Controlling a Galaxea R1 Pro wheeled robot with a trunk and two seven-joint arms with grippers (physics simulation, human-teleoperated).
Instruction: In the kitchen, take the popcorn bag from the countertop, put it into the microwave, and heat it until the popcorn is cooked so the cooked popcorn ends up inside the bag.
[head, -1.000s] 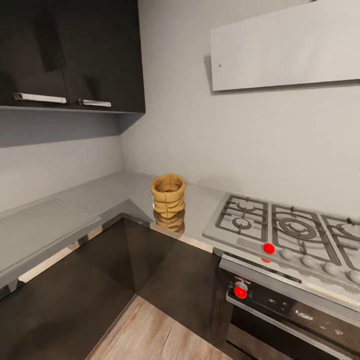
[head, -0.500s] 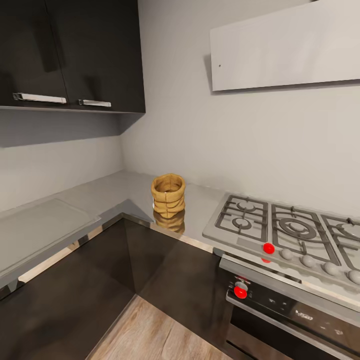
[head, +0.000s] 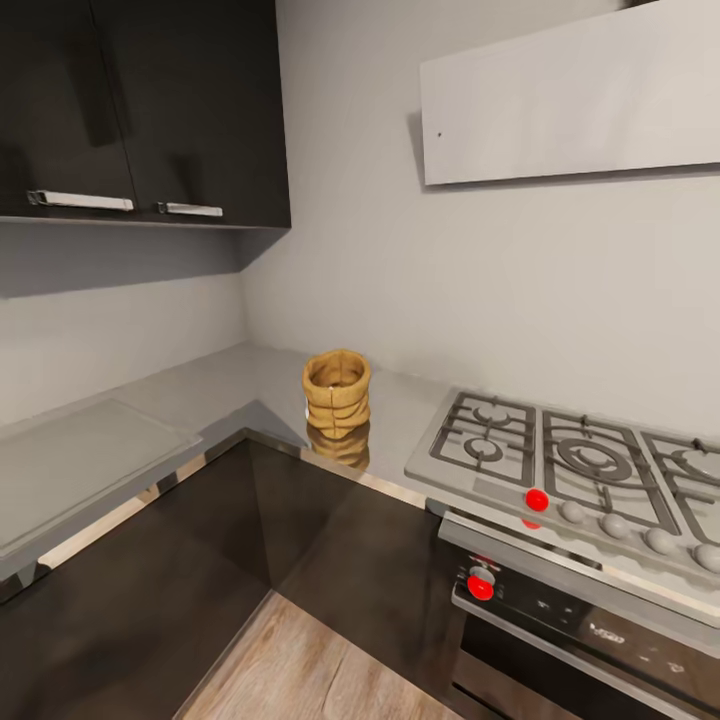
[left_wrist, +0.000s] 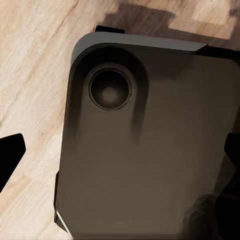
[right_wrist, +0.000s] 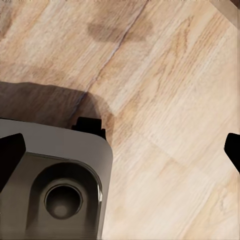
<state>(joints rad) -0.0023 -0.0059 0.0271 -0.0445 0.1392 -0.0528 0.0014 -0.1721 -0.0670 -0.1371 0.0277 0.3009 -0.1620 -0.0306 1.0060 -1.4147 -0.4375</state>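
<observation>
A: where's the popcorn bag (head: 337, 391)?
B: upright on the countertop (head: 215, 385) corner, left of the stove (head: 570, 455).
A: hands?
B: left hand (left_wrist: 120, 152) and right hand (right_wrist: 120, 150) both spread wide, empty, over wood floor (right_wrist: 165, 75).

Oven front (head: 600, 625): small pale marking, too blurred to read. No other text.

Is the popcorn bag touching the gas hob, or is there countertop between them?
Apart. The head view shows the popcorn bag standing on the countertop, with a bare grey strip between it and the gas hob.
</observation>
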